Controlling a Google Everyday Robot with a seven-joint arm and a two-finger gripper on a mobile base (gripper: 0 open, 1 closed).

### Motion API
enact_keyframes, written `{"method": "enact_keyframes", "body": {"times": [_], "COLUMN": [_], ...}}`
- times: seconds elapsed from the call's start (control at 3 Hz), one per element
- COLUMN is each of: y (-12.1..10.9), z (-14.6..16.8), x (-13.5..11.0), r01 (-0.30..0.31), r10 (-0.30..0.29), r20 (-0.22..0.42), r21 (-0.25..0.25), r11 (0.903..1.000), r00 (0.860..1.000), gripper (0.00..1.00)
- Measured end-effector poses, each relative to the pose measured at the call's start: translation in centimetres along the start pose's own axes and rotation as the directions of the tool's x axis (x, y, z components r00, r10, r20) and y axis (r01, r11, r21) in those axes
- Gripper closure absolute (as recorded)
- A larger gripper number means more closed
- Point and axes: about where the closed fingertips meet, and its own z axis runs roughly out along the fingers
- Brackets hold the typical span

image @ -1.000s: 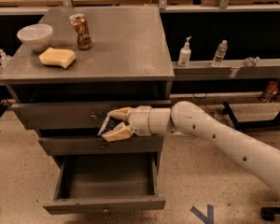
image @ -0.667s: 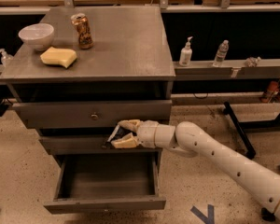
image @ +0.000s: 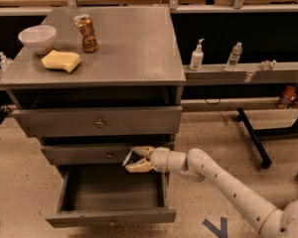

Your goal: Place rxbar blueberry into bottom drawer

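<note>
A grey metal desk point(image: 134, 48) with three drawers, seen from above and in front; the bottom drawer point(image: 111, 217) is pulled open, its inside bare. A white robot arm point(image: 223, 185) reaches in from the lower right; its hand point(image: 131, 160) sits just above the open drawer's back right part, close before the middle drawer point(image: 79, 154). The two tan fingers are clamped on the rxbar blueberry point(image: 133, 157), a small dark bar with a white patch, held between them above the drawer, not yet inside. On the desk top sit a white bowl point(image: 37, 37), a can point(image: 86, 32) and a yellow sponge point(image: 61, 61); the top drawer point(image: 99, 122) is partly open.
</note>
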Motion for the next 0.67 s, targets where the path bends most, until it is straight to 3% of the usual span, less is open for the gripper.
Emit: {"method": "enact_keyframes", "body": {"times": [0.33,0.67], "y": [-0.6,-0.2], "z": [-0.2,0.8], "x": [0.8,2.1], "r01": [0.002,0.016], "r10": [-0.001,-0.017], "r20": [0.012,-0.026], "r21": [-0.054,-0.058], "r11": [0.9985,0.9982], "r00": [1.0,1.0], "gripper": [1.0,1.0]}}
